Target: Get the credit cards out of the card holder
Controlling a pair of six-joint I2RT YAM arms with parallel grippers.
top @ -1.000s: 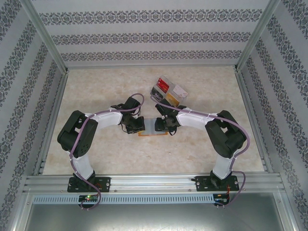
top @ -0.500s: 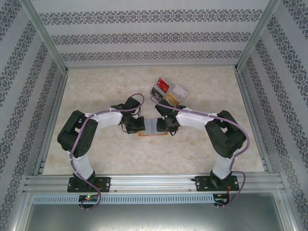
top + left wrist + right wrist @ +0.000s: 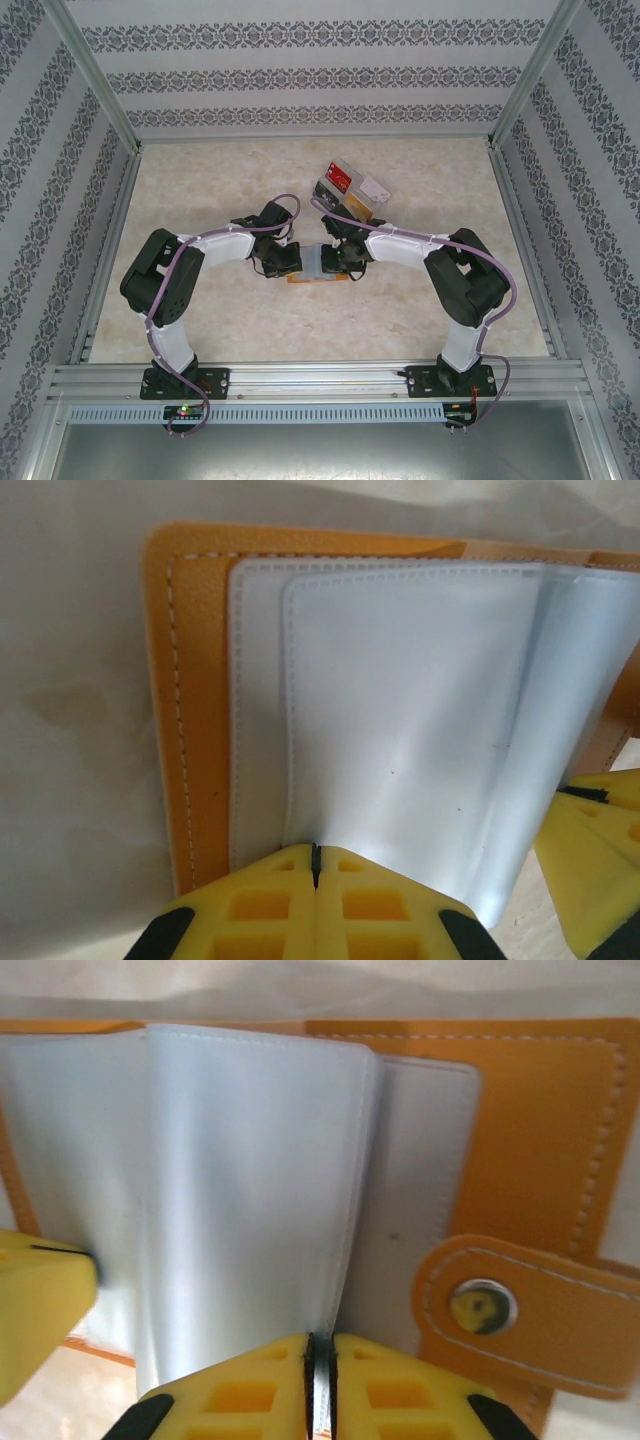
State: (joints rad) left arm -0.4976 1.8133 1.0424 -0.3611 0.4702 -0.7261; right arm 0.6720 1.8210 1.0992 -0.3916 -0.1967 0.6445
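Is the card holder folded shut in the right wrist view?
No, the card holder lies open, its grey-blue pockets spread and its snap tab unfastened.

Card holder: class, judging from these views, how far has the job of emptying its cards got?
Done: the card holder lies open on the table. In hand: the left tool and right tool each pinch a grey-blue sleeve edge. Left: drawing the cards out; whether any sit inside the sleeves cannot be told.
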